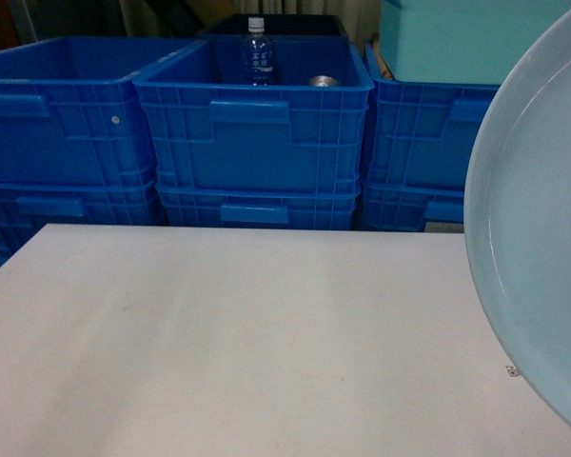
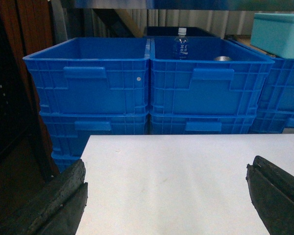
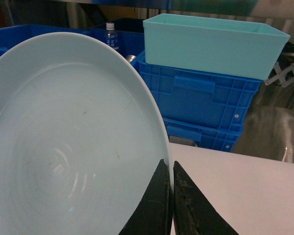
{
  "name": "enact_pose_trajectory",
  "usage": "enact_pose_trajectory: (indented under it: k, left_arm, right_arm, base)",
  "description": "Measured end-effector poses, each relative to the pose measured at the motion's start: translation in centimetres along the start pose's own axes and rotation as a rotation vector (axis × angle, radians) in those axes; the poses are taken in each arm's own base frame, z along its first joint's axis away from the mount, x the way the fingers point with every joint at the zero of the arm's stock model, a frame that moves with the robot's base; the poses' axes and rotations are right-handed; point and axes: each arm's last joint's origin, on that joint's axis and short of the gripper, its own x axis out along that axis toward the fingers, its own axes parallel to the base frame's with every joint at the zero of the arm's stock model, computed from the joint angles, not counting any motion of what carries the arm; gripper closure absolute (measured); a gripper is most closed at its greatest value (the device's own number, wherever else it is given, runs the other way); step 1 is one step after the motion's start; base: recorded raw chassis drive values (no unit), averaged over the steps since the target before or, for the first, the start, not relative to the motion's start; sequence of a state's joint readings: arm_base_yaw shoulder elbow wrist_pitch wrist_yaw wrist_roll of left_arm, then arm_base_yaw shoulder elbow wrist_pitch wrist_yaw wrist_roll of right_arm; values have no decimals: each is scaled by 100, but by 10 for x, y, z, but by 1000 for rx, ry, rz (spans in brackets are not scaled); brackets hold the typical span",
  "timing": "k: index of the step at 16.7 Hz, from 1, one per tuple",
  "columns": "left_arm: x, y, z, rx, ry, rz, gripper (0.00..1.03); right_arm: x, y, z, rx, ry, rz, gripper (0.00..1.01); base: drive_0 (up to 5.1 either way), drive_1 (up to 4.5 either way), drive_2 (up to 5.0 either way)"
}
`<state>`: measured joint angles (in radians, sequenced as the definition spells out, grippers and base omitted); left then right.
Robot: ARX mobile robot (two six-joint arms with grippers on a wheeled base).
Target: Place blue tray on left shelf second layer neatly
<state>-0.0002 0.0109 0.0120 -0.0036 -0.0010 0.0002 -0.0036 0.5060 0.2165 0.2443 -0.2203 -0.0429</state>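
Observation:
The blue tray (image 1: 542, 219), pale, round and glossy, is held up on edge at the right of the head view, above the white table (image 1: 247, 343). It fills the left of the right wrist view, where my right gripper (image 3: 172, 164) is shut on the blue tray (image 3: 73, 137) at its rim, one finger on each side. My left gripper (image 2: 166, 171) is open and holds nothing, its fingers spread wide above the table's left part. The left shelf cannot be made out; only a shiny steel strip (image 2: 186, 4) shows above the crates.
Stacked dark-blue crates (image 1: 252, 133) stand in a row behind the table. The middle one holds a water bottle (image 1: 257, 52) and a metal can (image 1: 324, 81). A turquoise bin (image 3: 213, 41) sits on the right-hand crates. The table's left edge (image 2: 85, 161) drops to dark floor.

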Motion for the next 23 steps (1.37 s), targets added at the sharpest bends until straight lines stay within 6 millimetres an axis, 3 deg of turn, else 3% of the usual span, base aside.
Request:
enact_pose_trajectory:
  k: [5, 11, 23]
  left_arm:
    - [0, 0, 0, 0, 0, 0, 5]
    - [0, 0, 0, 0, 0, 0, 5]
    - [0, 0, 0, 0, 0, 1, 5]
  right_arm:
    - [-18, 11, -13, 6, 22, 24, 99]
    - [-18, 13, -19, -87, 16, -16, 99]
    - [-18, 13, -19, -103, 17, -18, 99]
  base:
    - [0, 0, 0]
    - [0, 0, 0]
    - [-68, -68, -68]
